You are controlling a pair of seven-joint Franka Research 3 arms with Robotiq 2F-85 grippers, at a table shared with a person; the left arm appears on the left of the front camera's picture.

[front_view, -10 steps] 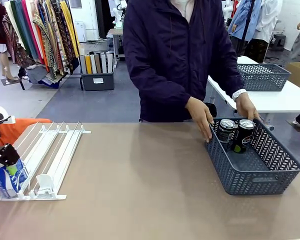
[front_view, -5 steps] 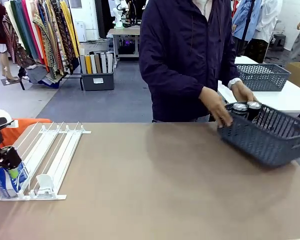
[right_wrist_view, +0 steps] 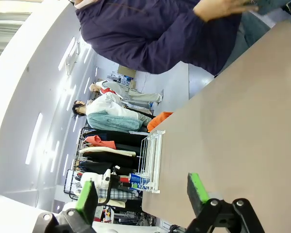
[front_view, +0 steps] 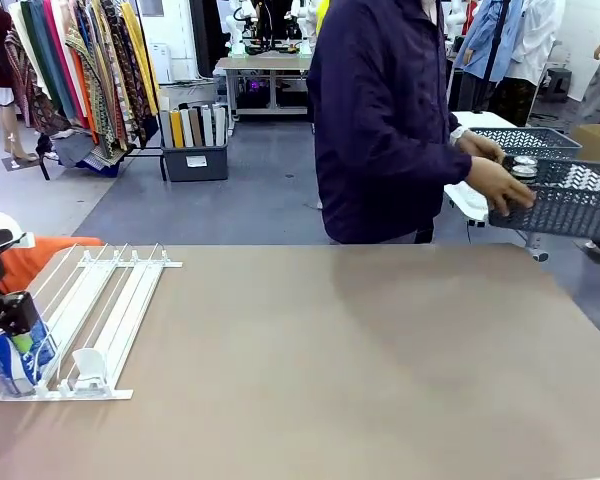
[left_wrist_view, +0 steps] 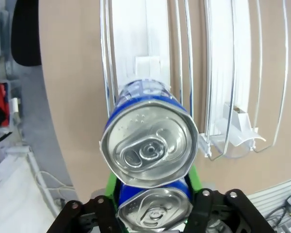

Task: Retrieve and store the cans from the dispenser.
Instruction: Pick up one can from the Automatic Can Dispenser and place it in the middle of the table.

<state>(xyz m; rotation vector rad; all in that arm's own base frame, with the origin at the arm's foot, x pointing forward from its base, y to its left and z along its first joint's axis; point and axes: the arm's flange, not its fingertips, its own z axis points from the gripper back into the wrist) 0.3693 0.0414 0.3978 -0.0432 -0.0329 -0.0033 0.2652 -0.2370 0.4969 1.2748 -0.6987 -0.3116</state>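
Left pincer (left_wrist_view: 153,189): closed in on the front can (left_wrist_view: 155,211), one green pad (left_wrist_view: 111,187) against each blue side. By the look of it the grip is made, and it holds nothing else.
Front can: stands upright, silver top up, at the near lip of the far-left lane. It sits right between the fingers, so the way out is up and over the lip.
Second can (left_wrist_view: 149,145): upright in the same lane, close behind the held one; I cannot tell whether they touch. It may get nudged as the first one leaves.
Rack (front_view: 130,300): flat on the left end of the counter (front_view: 330,350), with its lanes running away towards the person.
Nearer arm: the left, plainly; the right is well apart from the rack.
Right pincer (right_wrist_view: 141,191): wide open, empty, hanging above bare counter.
Basket (front_view: 570,205): off the counter at the far right, in the person's hand (front_view: 505,185), with stored cans (front_view: 525,165) inside.
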